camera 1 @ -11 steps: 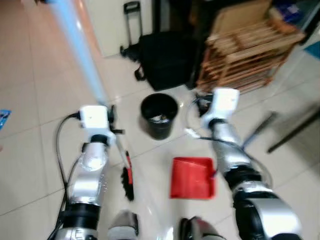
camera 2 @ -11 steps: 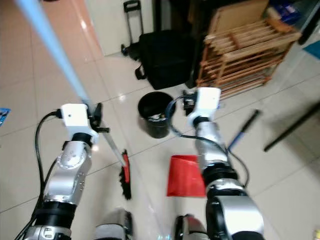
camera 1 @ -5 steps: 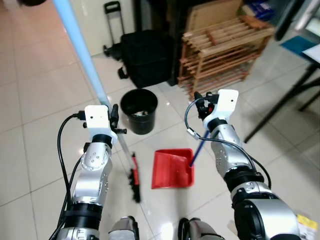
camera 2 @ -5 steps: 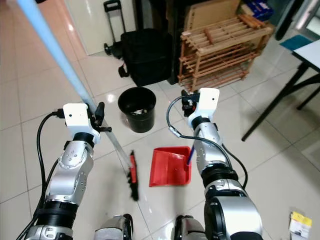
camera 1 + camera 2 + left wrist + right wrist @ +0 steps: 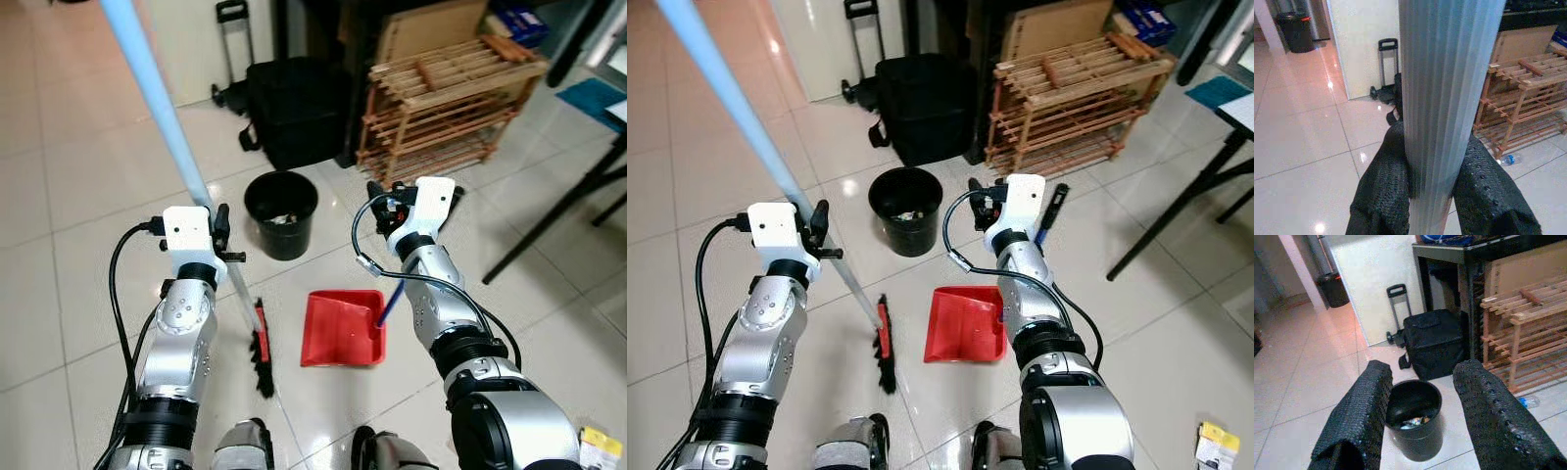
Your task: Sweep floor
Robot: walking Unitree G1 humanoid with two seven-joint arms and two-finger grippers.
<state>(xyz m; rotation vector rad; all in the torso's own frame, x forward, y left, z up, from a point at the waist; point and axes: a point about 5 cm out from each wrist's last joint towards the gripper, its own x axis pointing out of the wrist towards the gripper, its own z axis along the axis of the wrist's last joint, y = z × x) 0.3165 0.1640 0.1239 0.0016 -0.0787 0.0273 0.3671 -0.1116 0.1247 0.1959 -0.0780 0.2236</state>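
My left gripper [image 5: 217, 235] is shut on the broom's pale blue ribbed handle [image 5: 1444, 88], which rises up and to the left. The broom's red and black head [image 5: 261, 348] rests on the tiled floor in front of me. Just right of it a red dustpan [image 5: 343, 328] lies on the floor, its dark blue handle [image 5: 389, 302] running up behind my right forearm. My right gripper [image 5: 1420, 416] hovers above the dustpan, facing a black bin [image 5: 1415, 426]. It is open, with nothing between its fingers.
The black bin [image 5: 281, 211] holds some rubbish and stands just beyond the broom and dustpan. Behind it are a black bag [image 5: 299, 108], a trolley handle [image 5: 232, 39] and a wooden slatted rack [image 5: 451, 98]. Dark table legs [image 5: 558, 215] slant across the right. A paper scrap [image 5: 598, 446] lies at the lower right.
The whole view has swung and sharpened, so the camera moved. Broom head and dustpan stay side by side. My right gripper has drifted a little towards the bin.
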